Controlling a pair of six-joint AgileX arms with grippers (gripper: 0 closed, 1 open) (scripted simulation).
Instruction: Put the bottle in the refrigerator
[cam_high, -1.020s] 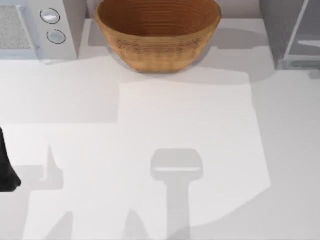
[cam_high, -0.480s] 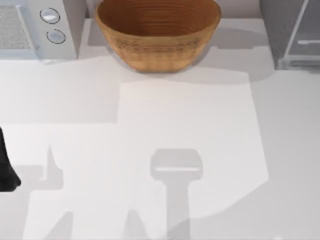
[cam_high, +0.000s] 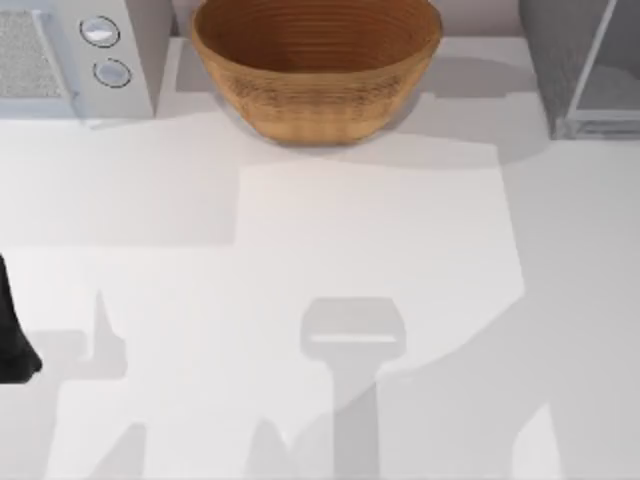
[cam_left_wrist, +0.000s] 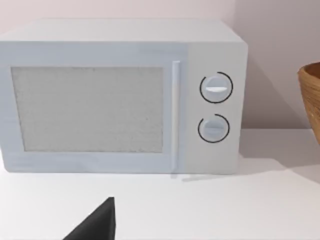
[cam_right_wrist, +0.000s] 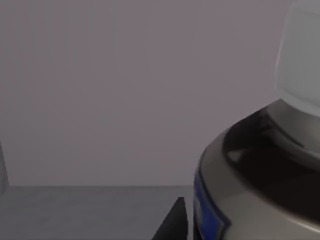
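1. Right wrist view: bottle (cam_right_wrist: 260, 165) very close to the camera, white cap (cam_right_wrist: 300, 60) up, blue label band low on its side; a dark finger (cam_right_wrist: 172, 222) shows just beside it. Cannot tell if the right gripper is clamped on it.
2. Behind the bottle: flat grey wall and grey floor, looks like the inside of the fridge.
3. Top view: left arm (cam_high: 12, 330) parked at the table's left edge. Left wrist view shows one dark fingertip (cam_left_wrist: 97, 225) over the white table (cam_high: 320, 260); grip state cannot be told.
4. Far edge of the table: microwave (cam_high: 70, 55) left, basket (cam_high: 315, 65) middle, fridge (cam_high: 585, 65) right.
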